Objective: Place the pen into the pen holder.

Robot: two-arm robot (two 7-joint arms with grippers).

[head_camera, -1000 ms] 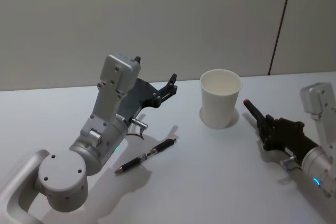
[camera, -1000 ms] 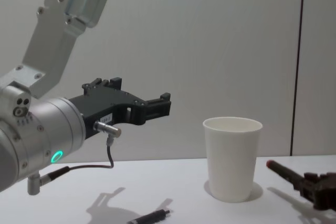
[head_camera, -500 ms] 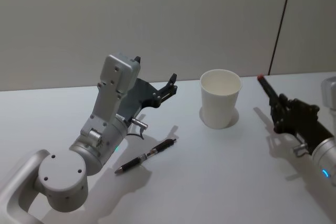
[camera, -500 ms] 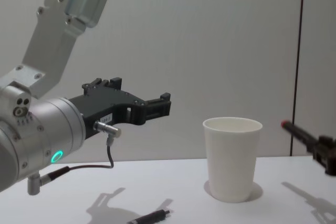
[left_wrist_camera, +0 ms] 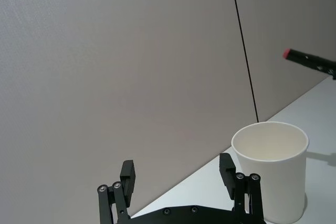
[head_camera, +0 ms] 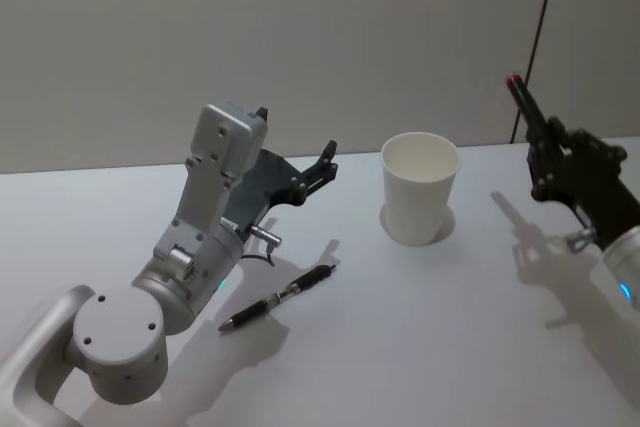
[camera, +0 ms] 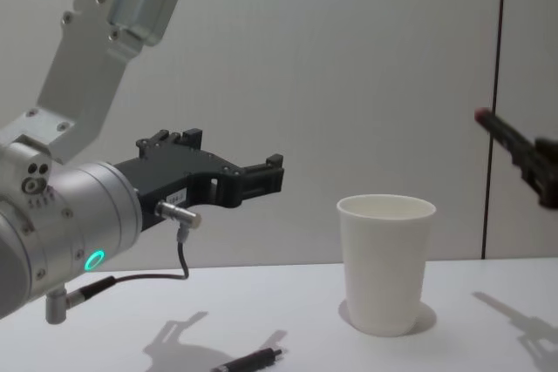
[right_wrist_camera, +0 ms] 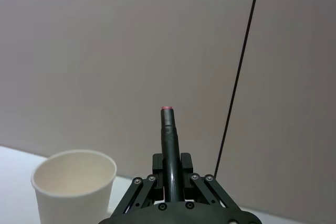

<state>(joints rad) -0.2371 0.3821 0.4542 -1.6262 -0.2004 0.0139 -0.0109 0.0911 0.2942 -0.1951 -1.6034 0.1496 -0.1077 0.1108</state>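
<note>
The pen [right_wrist_camera: 169, 140] has its lower end hidden inside the right gripper [right_wrist_camera: 170, 169], whose fingers clamp it, red tip uppermost (the chest view cuts this gripper off at the edge). Both hang raised to the right of the pen holder [head_camera: 420, 192], apart from it. Left of the pen holder, the left gripper [left_wrist_camera: 177, 171] hovers, fingers spread wide. A second pen [head_camera: 278, 297] lies on the table [head_camera: 450, 347], also left of the pen holder.

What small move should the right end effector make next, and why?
Probably carry the red-tipped pen leftward to above the cup. The right end effector is shut on it, held high but to the right of the upright, open cup. The left end effector hangs open on the cup's other side.
</note>
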